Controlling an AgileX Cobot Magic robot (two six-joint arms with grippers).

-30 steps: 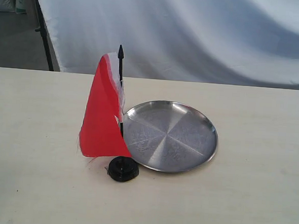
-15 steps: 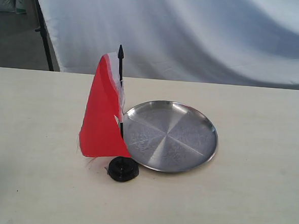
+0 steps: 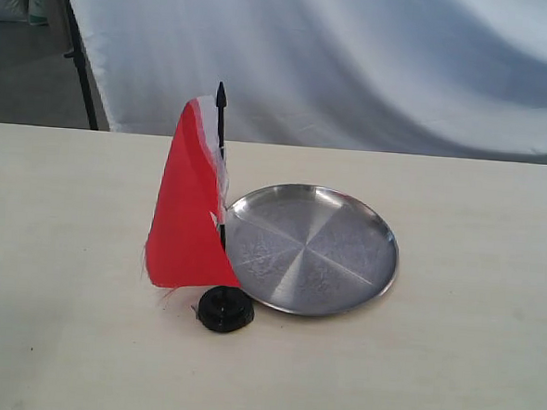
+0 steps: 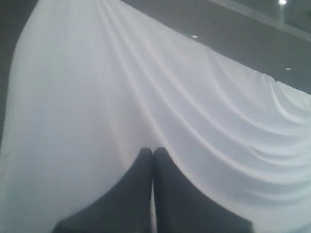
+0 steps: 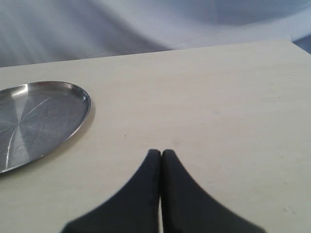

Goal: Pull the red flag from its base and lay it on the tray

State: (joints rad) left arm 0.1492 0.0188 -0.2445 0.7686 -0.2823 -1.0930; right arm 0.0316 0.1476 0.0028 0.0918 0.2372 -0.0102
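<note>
Nothing of the job is done yet, as far as I can judge. The red flag [image 3: 185, 209] stands upright on its thin black stick [image 3: 221, 118], seated in the base [image 3: 223, 309], about midway between the left and right edges of the worktop [image 3: 468, 366] and somewhat closer to the edge nearest the exterior camera than to the far one. The tray [image 3: 344, 265] lies bare just beside it, on the side towards the right edge. The base sits right at the tray's rim, though I cannot tell whether the two touch. The red cloth hangs down on the side of the stick towards the left edge, with its white strip against the stick. Neither of my hands shows in the exterior view, so I take both to be well away from the flag. My left hand [image 4: 153, 153] is clenched with its fingertips pressed together and nothing between them, and its camera sees white cloth [image 4: 146, 97] with a dark ceiling and lights above it. My right hand [image 5: 161, 154] is likewise clenched and empty above bare worktop, with the tray [image 5: 39, 116] off to one side. Everything remains: bring a hand in, unclench it, grip the stick, steady the base if needed, draw the stick out and lay the flag in the tray.
</note>
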